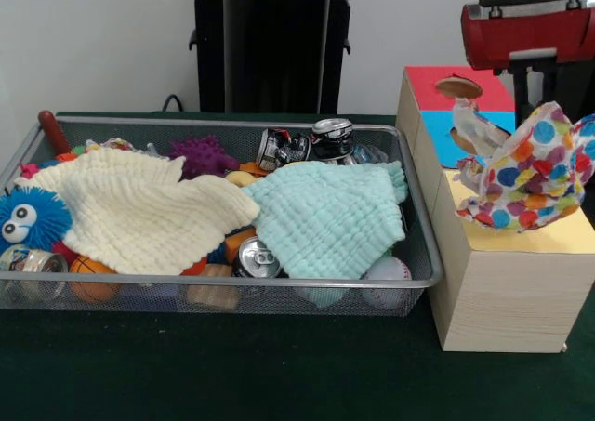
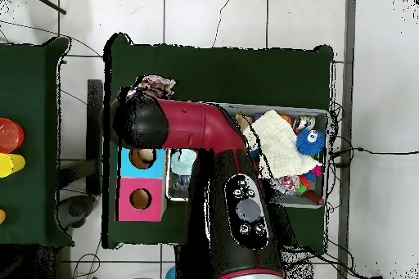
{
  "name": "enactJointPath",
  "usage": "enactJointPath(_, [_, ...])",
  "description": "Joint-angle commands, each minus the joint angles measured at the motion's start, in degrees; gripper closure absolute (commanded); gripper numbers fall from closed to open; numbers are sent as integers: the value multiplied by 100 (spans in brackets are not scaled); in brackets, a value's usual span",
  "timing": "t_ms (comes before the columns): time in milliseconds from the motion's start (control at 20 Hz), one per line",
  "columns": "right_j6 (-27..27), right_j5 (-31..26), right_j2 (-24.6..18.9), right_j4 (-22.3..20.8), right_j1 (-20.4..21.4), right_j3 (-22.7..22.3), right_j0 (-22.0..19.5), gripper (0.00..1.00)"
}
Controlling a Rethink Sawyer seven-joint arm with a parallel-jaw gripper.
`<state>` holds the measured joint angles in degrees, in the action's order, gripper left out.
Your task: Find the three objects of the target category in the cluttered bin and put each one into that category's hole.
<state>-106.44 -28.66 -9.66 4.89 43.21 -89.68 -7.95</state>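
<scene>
A polka-dot cloth [image 1: 530, 165] is bunched over the yellow end of the wooden sorting box [image 1: 502, 291], its corners folded upward. My gripper [image 1: 539, 105] comes down into the middle of it and is shut on it; the fingertips are buried in the fabric. The same cloth [image 2: 154, 86] pokes out beyond the arm in the overhead view. Two more cloths lie in the wire bin [image 1: 414, 280]: a cream one [image 1: 139, 207] on the left and a mint one [image 1: 325, 217] on the right. The box's red hole [image 1: 458, 87] and blue hole [image 1: 460, 138] stand behind the cloth.
Under and around the bin's cloths are crushed cans [image 1: 332, 138], another can [image 1: 257, 258], a blue furry toy [image 1: 28, 218], a purple spiky ball [image 1: 203, 156], a baseball [image 1: 386, 270] and an orange ball [image 1: 88, 268]. Overhead, the arm [image 2: 237, 202] covers part of the bin [image 2: 321, 161].
</scene>
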Motion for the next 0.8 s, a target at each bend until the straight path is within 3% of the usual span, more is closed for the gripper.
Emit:
enactJointPath(50, [-180,-996,-555,154,-4,-304,-126,100])
enactJointPath(800, [-510,-2290,-337,142,-61,-133,22,100])
